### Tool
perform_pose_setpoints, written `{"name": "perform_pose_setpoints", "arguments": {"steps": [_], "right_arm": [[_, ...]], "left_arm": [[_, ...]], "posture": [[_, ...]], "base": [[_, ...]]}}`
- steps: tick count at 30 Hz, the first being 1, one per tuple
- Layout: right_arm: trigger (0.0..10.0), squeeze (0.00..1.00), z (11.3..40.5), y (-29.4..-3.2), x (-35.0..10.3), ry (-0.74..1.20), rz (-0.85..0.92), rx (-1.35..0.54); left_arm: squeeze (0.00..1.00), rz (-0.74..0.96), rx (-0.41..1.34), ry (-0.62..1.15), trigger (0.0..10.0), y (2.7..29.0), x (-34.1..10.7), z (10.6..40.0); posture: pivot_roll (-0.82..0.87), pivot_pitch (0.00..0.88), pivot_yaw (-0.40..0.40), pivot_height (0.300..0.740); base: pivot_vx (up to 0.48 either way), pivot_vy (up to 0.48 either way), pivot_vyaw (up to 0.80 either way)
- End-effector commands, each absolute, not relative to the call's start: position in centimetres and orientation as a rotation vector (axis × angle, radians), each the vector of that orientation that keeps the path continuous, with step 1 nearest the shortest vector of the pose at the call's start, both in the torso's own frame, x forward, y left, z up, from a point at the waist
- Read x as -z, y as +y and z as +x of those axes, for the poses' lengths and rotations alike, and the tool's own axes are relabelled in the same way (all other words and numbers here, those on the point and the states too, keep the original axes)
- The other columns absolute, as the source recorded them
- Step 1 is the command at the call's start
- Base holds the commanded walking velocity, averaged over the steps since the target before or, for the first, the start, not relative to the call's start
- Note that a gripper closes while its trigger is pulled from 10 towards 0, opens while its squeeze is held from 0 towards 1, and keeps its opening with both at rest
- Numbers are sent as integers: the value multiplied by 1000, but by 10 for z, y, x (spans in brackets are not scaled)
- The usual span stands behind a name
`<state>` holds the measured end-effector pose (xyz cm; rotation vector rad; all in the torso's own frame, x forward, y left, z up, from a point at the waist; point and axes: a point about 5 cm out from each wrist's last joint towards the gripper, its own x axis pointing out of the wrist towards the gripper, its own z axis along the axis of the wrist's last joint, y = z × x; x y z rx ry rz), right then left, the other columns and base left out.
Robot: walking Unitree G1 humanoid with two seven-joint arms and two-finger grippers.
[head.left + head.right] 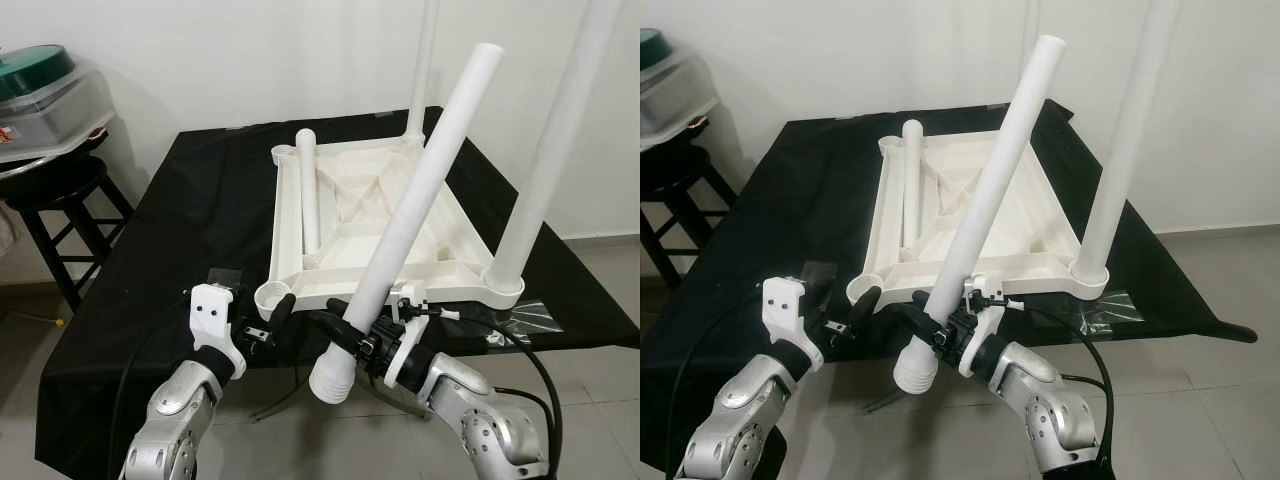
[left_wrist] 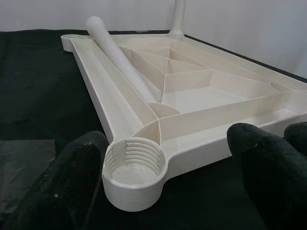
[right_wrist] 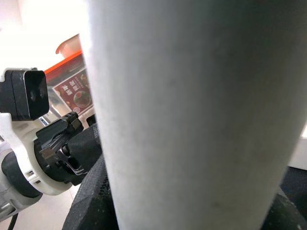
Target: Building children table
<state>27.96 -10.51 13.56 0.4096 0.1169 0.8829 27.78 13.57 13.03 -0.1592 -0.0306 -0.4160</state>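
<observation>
From my left eye, a white tabletop (image 1: 385,215) lies upside down on a bench (image 1: 180,230) with a black cloth. Two legs stand up in its far and right corners. One loose leg (image 1: 307,195) lies inside the tabletop, along its left side. My right pincer (image 1: 350,335) is clenched around another leg (image 1: 415,195), near its ribbed end. That leg tilts up and away over the tabletop. Its ribbed end hangs just past the near edge of the bench. My left pincer (image 1: 262,325) is spread wide at the near left corner of the tabletop, by the empty socket (image 1: 272,297). A black stool (image 1: 60,205) stands off the left side of the bench.

From my right eye, the same things show, and the far-corner leg is cut off at the top.

From my left wrist, the socket (image 2: 134,170) sits between my two black fingers (image 2: 72,182). It has ridges inside. The loose leg (image 2: 122,62) lies along the rim behind it.

From my right wrist, the held leg (image 3: 192,115) is very close. My left pincer (image 3: 57,143) shows beside it.
</observation>
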Motion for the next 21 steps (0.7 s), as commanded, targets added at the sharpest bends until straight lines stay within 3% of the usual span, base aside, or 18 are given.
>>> {"name": "perform_pose_setpoints", "arguments": {"steps": [1, 21], "right_arm": [[10000, 0, 281, -101, -136, 123, 412, -902], [10000, 0, 281, -100, -137, 122, 412, -901]], "left_arm": [[0, -162, 400, -17, 10000, 139, -127, 278], [0, -160, 399, -17, 10000, 139, -127, 278]], "posture": [[-95, 83, 72, 740], [-95, 85, 72, 740]], "base": [[0, 0, 0], [0, 0, 0]]}}
